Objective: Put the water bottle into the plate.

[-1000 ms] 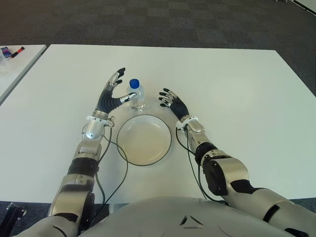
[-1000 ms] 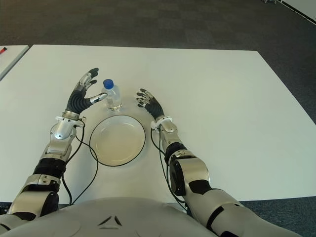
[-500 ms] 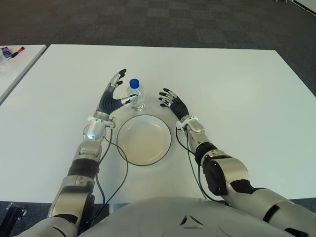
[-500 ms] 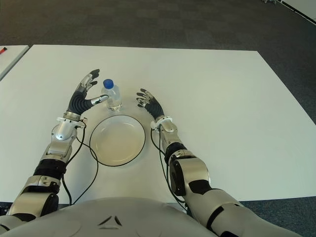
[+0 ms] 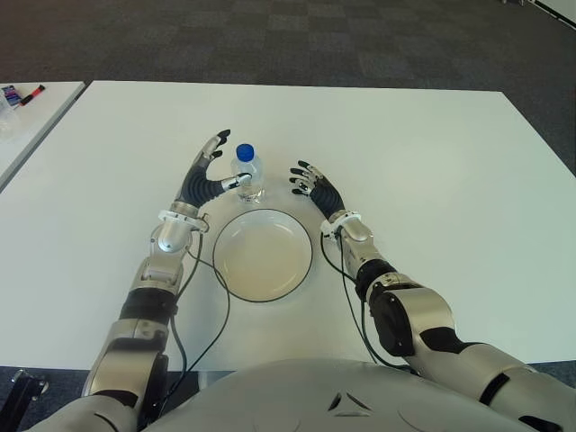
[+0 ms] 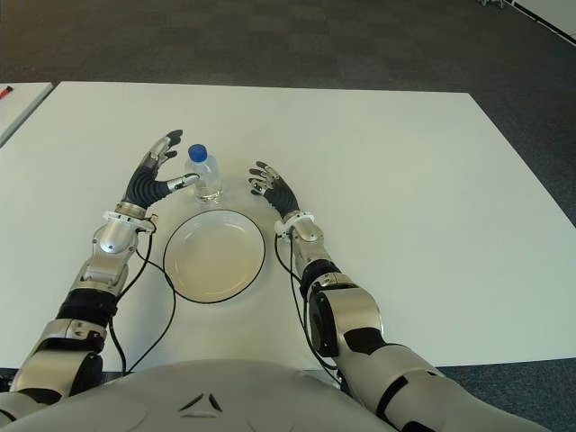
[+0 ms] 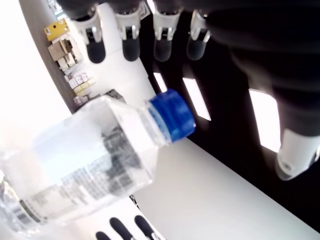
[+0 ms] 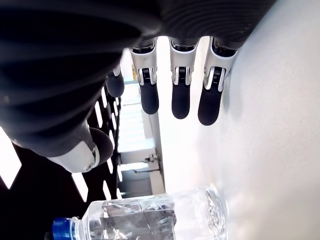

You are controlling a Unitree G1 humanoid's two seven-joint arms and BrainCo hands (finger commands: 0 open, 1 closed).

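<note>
The bottle (image 5: 248, 175) stands upright on the tabletop (image 5: 432, 162), just beyond the plate's (image 5: 304, 270) far rim. The left hand (image 5: 203, 175) is nearer, fingers (image 7: 131, 40) spread and holding nothing, thumb at the bottle's left side. The right hand (image 5: 315, 187), also released, sits to its right, slightly apart.

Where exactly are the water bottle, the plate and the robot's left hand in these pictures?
water bottle (image 5: 248, 178): left eye view, on its clear body below the blue cap.
plate (image 5: 263, 298): left eye view, on its near rim.
left hand (image 5: 199, 182): left eye view, on the dark palm, fingers spread.
</note>
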